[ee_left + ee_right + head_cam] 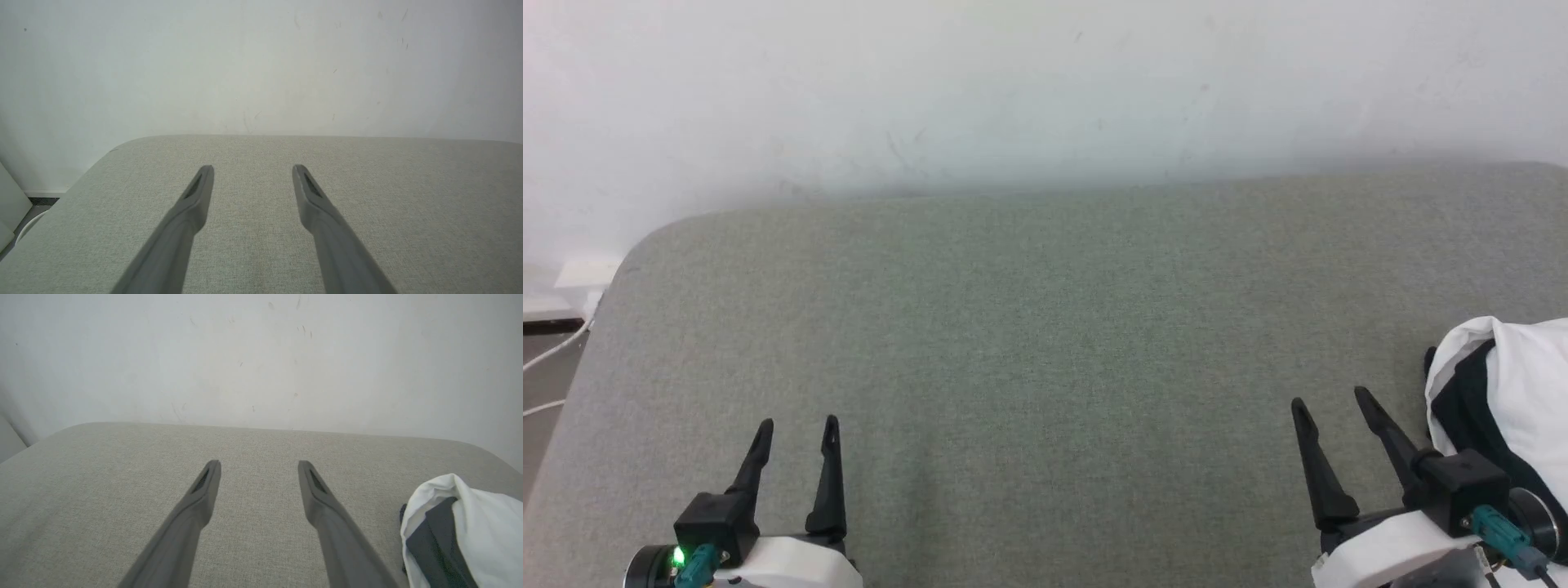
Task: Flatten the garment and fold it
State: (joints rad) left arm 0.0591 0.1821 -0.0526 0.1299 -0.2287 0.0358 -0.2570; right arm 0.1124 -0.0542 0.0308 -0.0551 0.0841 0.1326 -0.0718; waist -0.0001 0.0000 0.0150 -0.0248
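The garment (1515,392) lies bunched up at the right edge of the grey-green padded surface (1045,327), white cloth with a black sleeve folded into it. In the right wrist view the garment (478,526) sits low on the right. My right gripper (1331,404) stands open just left of the heap, apart from it, with nothing between its fingers (204,490). My left gripper (796,426) is open at the lower left, far from the cloth, and its fingers (198,192) hover over bare fabric.
A white wall (1045,82) rises behind the padded surface. The surface's rounded left corner (637,245) drops to a floor with a white cable (556,351) and a socket. Bare padding stretches between the two grippers.
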